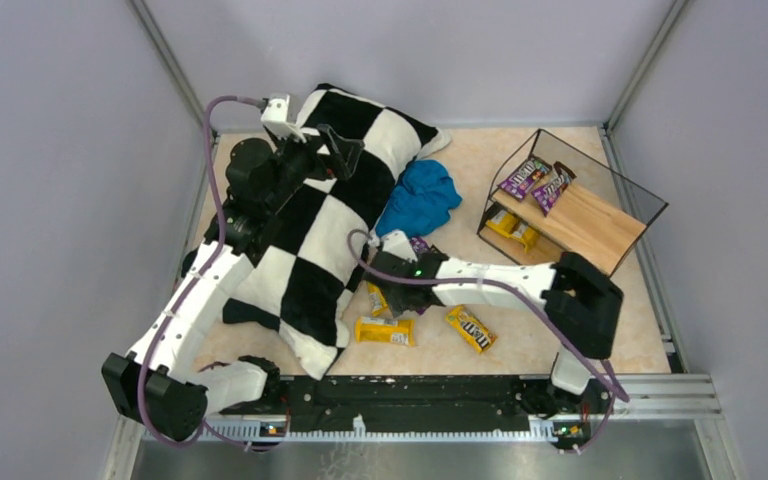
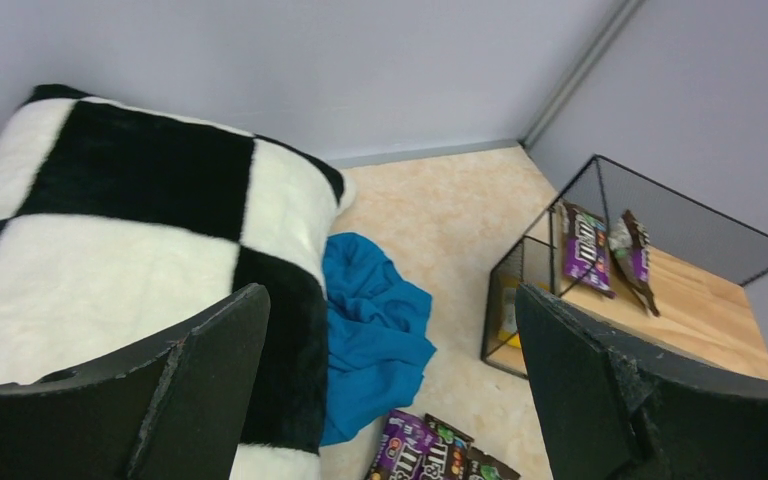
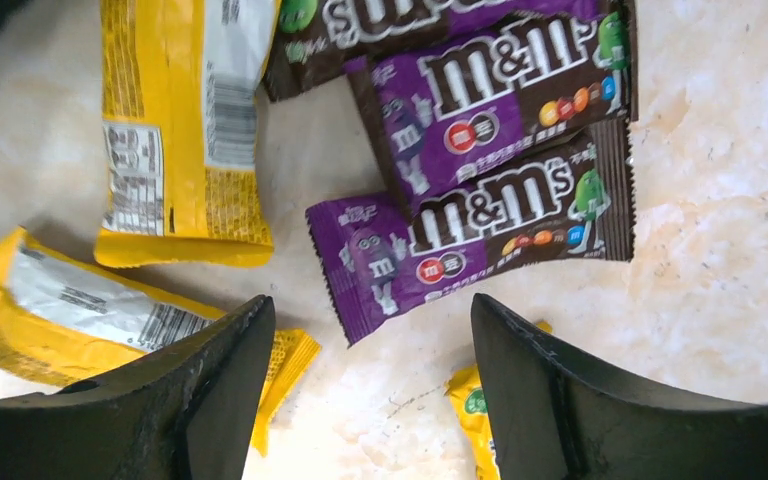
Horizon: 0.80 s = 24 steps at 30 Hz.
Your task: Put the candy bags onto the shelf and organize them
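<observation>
1. Since the right gripper (image 3: 370, 310) is spread wide with nothing in it, hovering right over the loose pile, I'd say the step in hand is picking the next bag.
2. Nearest the fingers is a purple packet (image 3: 480, 225), lying flat. Its top edge looks tucked under a second purple packet (image 3: 500, 95). I'd take the upper one first, or grab the lower one by its free left end, so two don't get dragged together.
3. The yellow packets (image 3: 175, 130) sit just beside it on the left, so mind that finger on the way down.
4. Everything's flat on the table (image 1: 520, 350), so get the pads low and pinch across the narrow width.
5. Further out, the shelf (image 1: 600, 225) sits at the far right, well apart from the pile. It has two purple bags (image 1: 535, 182) on its top board and two yellow bags (image 1: 513, 228) on the lower one. My guess is purple goes up top.
6. The left gripper (image 2: 390, 300) is open and empty too, over the checkered pillow (image 1: 330, 200), with the blue cloth (image 1: 420, 195) beside it.
</observation>
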Tool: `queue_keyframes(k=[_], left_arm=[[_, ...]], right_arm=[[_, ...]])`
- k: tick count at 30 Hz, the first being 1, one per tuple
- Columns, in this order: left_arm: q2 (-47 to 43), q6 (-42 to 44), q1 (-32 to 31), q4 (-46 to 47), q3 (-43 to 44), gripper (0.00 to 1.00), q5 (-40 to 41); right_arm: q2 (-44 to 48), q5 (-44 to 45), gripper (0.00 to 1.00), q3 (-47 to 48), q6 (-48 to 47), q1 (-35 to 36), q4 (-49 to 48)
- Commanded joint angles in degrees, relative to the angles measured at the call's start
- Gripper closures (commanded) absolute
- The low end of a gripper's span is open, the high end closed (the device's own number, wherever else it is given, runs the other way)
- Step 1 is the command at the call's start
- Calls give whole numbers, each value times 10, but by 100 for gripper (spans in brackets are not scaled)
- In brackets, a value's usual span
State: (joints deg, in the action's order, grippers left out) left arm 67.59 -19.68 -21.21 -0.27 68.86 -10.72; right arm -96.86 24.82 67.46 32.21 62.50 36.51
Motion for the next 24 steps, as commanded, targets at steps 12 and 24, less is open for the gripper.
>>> queue_keyframes(k=[12,24], left_arm=[[-41,12,7,-15,-2,1,154],[-39,6,11,-14,-2,1,139]], right_arm=[[-243,225,61,181,-49,103,205],[-273,257,83,161,-56,108,187]])
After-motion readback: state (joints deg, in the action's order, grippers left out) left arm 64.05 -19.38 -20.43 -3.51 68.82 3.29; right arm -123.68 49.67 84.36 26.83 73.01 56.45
